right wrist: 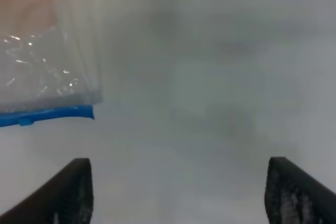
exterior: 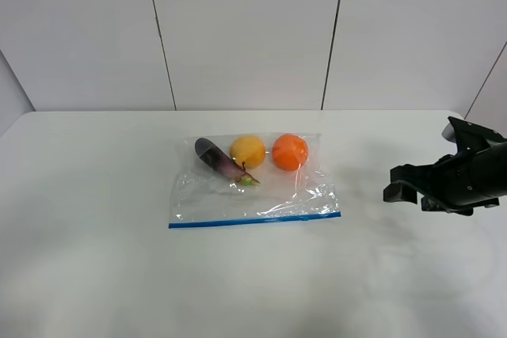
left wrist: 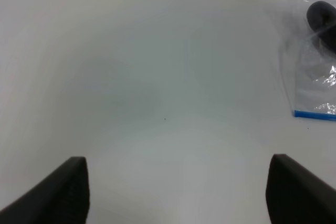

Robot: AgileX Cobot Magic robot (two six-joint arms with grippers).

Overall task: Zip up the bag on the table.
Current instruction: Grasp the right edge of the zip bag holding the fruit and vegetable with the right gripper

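A: Right gripper [exterior: 394, 184]: what state is it in?

B: Jaws spread wide, holding nothing. It hangs at the right edge of the overhead frame, well apart from the bag [exterior: 253, 187]. The left gripper [left wrist: 178, 195] shows only in its own wrist view. It is also wide open and empty, over bare table [exterior: 87, 219].

A: And the bag?

B: Flat at the centre of the frame, with the blue zip strip [exterior: 255, 220] along its lower edge. An eggplant [exterior: 218, 160], a yellow fruit [exterior: 247, 150] and an orange [exterior: 290, 151] sit near the upper edge, away from the strip.

A: How should the approach go?

B: Probably one gripper pins a strip end while the other pinches and runs along it. Low, square contact matters, because the crinkled film may slide or bunch.

A: Anything in the way?

B: No object lies between the grippers and the bag. Whether the strip is partly sealed, I cannot tell.
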